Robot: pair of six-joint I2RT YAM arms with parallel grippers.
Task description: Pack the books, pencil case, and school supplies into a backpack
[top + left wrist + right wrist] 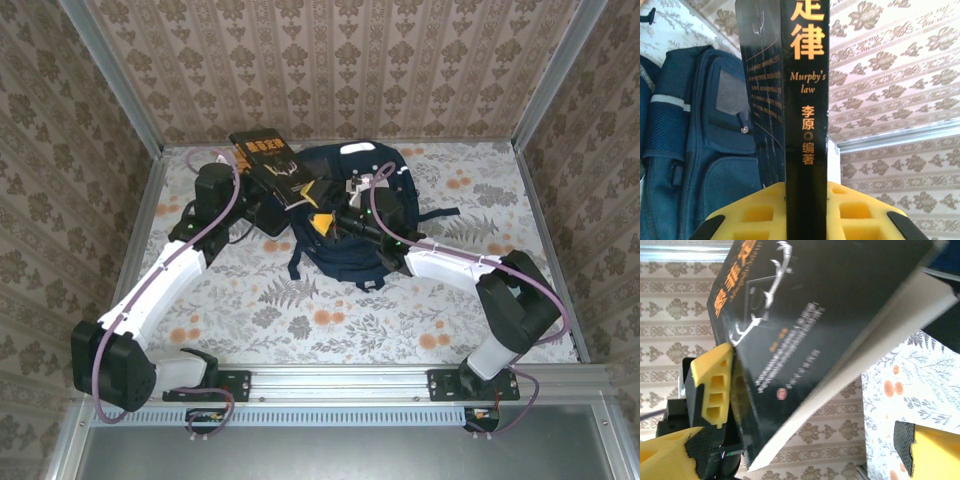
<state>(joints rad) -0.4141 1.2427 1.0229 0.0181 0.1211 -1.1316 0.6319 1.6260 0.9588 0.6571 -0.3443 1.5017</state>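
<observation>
Partly covered: backpack (340, 262), far edge of bench (480, 320). Left claw (805, 195) clenched on black book (805, 100), title cropped; right claw (800, 445) released, spread wide beside it.

You have open table (330, 330) across the lower middle of the top view, and more at the right of the backpack (340, 255). The black book with gold lettering (268, 155), clamped in the left gripper (805, 215), blocks the backpack's upper left. The right gripper (322, 222), jaws wide, crowds the centre just beside it. Wallpapered walls (330, 60) close off three sides.
</observation>
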